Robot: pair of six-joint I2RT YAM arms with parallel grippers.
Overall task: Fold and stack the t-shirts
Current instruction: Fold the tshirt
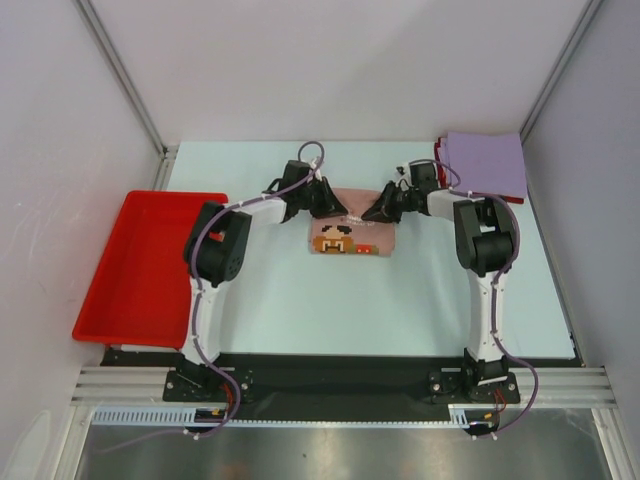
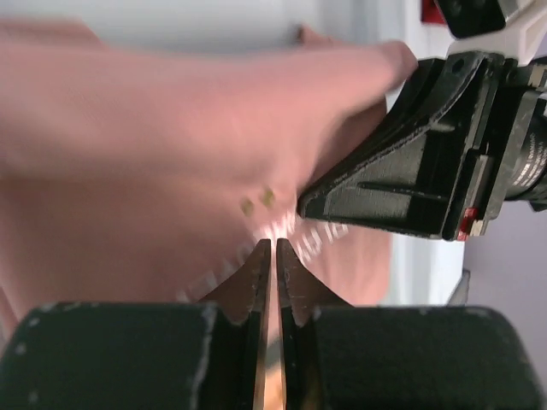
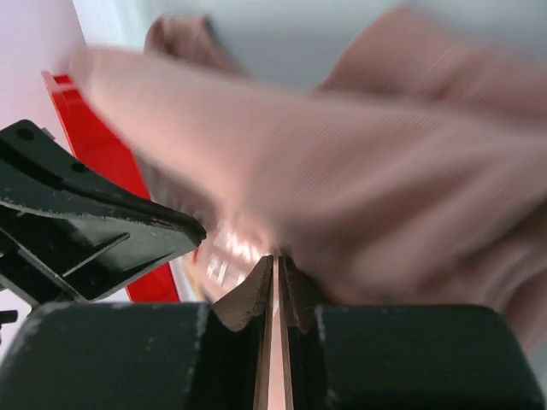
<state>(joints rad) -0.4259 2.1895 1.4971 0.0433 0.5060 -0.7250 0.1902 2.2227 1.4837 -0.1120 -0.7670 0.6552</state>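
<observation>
A dusty-pink t-shirt (image 1: 352,240) with a brown, white and red cartoon print lies mid-table, partly folded, print up. Both grippers meet near its middle. My left gripper (image 1: 330,208) is shut on a pinch of the pink cloth (image 2: 154,154), which shows in the narrow slit between its jaws (image 2: 274,243). A little to its right, my right gripper (image 1: 381,210) is shut on the same cloth (image 3: 359,171), its jaws (image 3: 279,259) nearly touching. A folded lavender t-shirt (image 1: 487,163) lies at the far right on a red one (image 1: 439,150).
A red plastic tray (image 1: 150,265) sits off the table's left side and shows in the right wrist view (image 3: 102,154). Each wrist view catches the other gripper close by: the right one (image 2: 402,171), the left one (image 3: 94,226). White walls enclose the table.
</observation>
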